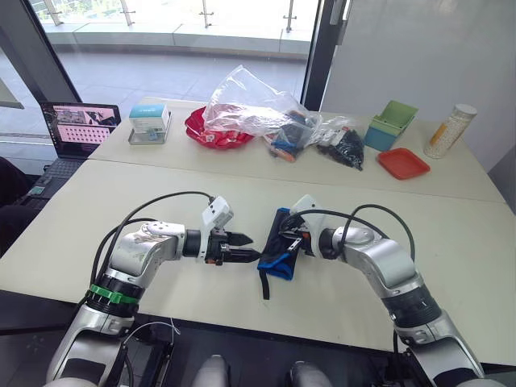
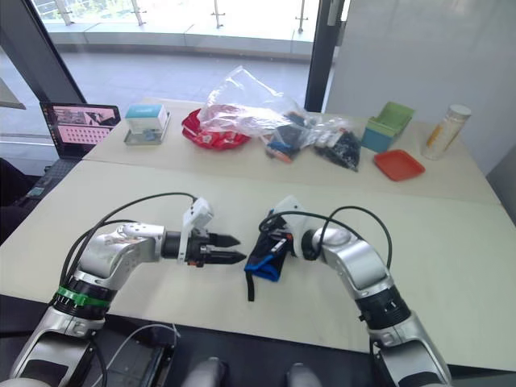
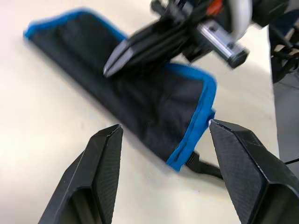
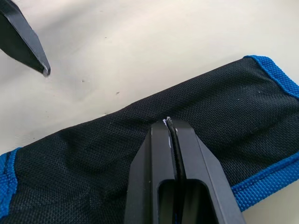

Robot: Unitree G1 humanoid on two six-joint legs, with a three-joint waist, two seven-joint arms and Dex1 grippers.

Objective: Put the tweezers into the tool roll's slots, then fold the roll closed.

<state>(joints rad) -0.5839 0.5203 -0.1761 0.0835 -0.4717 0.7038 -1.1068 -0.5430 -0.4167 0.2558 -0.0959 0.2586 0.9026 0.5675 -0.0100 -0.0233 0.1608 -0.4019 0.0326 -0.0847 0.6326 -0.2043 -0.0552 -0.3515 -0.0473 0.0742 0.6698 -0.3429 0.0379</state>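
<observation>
The tool roll (image 1: 279, 261) lies folded on the near table, black with blue edging, its thin strap (image 1: 264, 287) trailing toward me. My right gripper (image 4: 169, 123) is shut, its tips resting on the roll's black top face (image 4: 93, 140). My left gripper (image 3: 164, 126) is open just left of the roll, one finger (image 3: 100, 158) and the other (image 3: 243, 154) flanking the blue-edged end (image 3: 196, 126) without touching it. The tweezers and the slots are hidden inside the folded roll.
A laptop is beyond the table's left edge; on the far table stand a small box (image 1: 149, 121), a red bowl (image 1: 214, 133), a clear plastic bag (image 1: 250, 105) over dark items, green bins (image 1: 391, 125), an orange tray (image 1: 403, 163) and a bottle (image 1: 450, 129).
</observation>
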